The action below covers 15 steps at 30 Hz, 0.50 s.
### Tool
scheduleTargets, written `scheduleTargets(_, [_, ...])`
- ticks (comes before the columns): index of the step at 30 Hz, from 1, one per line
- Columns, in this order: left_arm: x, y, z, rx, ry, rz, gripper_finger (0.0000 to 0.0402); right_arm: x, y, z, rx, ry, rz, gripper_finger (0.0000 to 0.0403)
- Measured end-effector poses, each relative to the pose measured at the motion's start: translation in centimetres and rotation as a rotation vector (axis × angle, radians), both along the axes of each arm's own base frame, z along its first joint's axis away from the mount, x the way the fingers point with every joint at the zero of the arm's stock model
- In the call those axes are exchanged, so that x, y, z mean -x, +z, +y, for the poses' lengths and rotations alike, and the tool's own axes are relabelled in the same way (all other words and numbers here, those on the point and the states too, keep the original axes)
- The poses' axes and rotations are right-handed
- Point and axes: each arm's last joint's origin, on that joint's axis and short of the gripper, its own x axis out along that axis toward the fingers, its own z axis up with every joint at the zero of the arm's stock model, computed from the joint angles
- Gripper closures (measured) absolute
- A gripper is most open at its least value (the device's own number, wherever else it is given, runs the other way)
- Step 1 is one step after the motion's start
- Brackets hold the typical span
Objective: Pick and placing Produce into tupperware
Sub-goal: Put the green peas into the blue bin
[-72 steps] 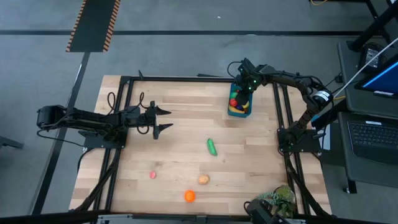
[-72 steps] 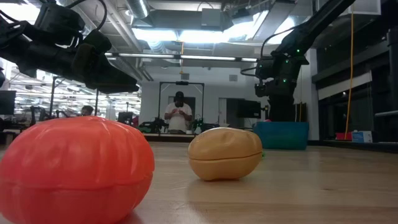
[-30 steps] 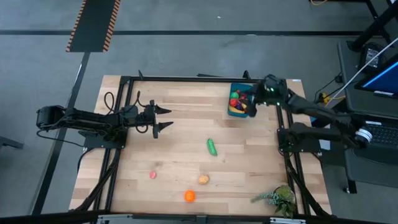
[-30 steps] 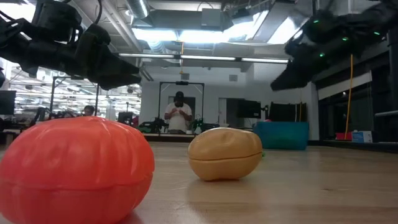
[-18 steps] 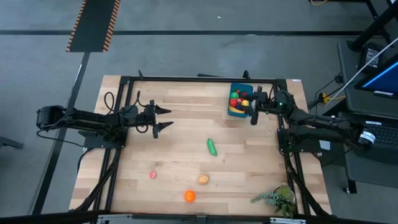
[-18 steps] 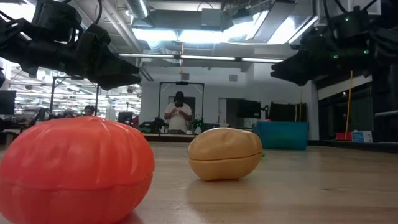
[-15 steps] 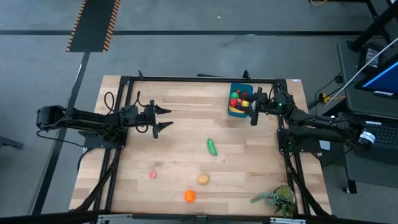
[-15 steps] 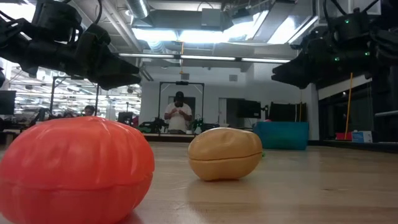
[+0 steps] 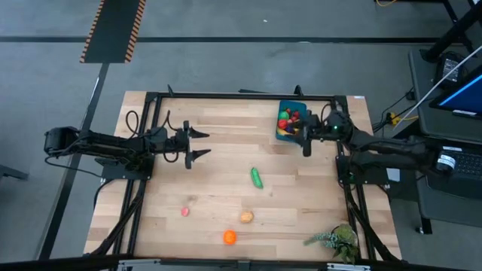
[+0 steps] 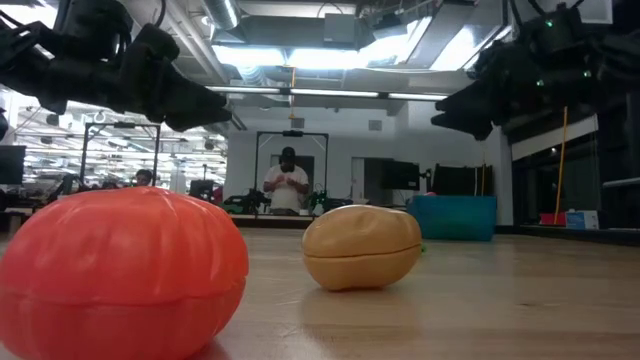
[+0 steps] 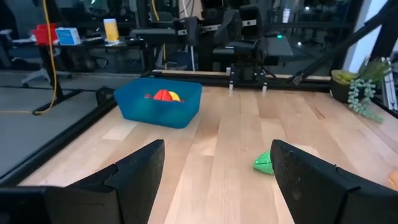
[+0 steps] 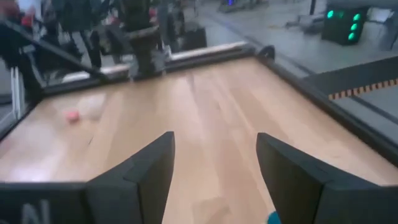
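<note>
- The grey concrete floor (image 9: pixel 248 64) goes around the light wooden bench (image 9: pixel 226 181).
- A black and orange striped mat (image 9: pixel 113 30) lies on the floor.
- Long bright ceiling lights (image 10: pixel 330 55) shine in the room.
- A person in a white shirt (image 10: pixel 288 188) stands far behind.

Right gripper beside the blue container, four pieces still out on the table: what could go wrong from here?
1. The open right gripper hangs right beside the blue container; a careless swing could knock it.
2. The cucumber lies in the middle, between both arms, so they might crowd each other.
3. The orange piece sits near the table's front edge and could roll off.
</note>
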Motion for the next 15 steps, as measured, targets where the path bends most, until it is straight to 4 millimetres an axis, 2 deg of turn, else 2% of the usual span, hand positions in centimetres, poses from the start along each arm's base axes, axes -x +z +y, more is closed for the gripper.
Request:
scheduleTargets(5, [0.0, -0.3, -0.3, 0.007, -0.018, 0.033, 0.0115, -1.5, 1.1, 2.1, 0.010, 0.004, 0.128, 0.0176])
scheduleTargets(15, [-0.2, -0.5, -1.3, 0.012, -0.079, 0.054, 0.0115, -4.1, 5.1, 7.7, -0.010, 0.009, 0.314, 0.0176])
